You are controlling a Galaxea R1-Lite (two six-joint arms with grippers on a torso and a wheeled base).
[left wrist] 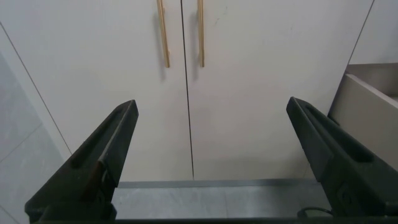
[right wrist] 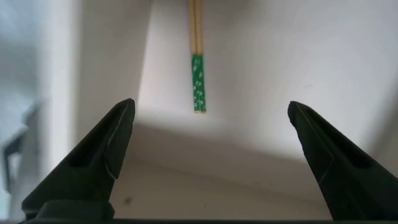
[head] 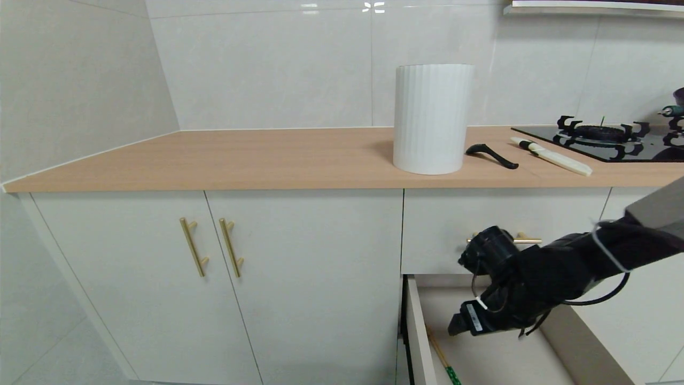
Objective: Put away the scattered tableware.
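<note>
My right tool (right wrist: 208,107) hangs wide over green-tipped wooden chopsticks (right wrist: 197,81) in the white drawer (head: 419,331); rising carelessly may clip the brass handle (head: 528,240).

A tall white ribbed canister (head: 433,118) stands upright on the wooden desk (head: 240,158), near its front edge, away from the back wall of pale glossy tiles (head: 267,64). At the desk's right end lies a black glass gas hob (head: 614,149) with a black burner grate (head: 601,130). Below the desk are two white cabinet doors (head: 299,289), shut, each with a brass bar handle (head: 193,247) beside the shared seam.
</note>
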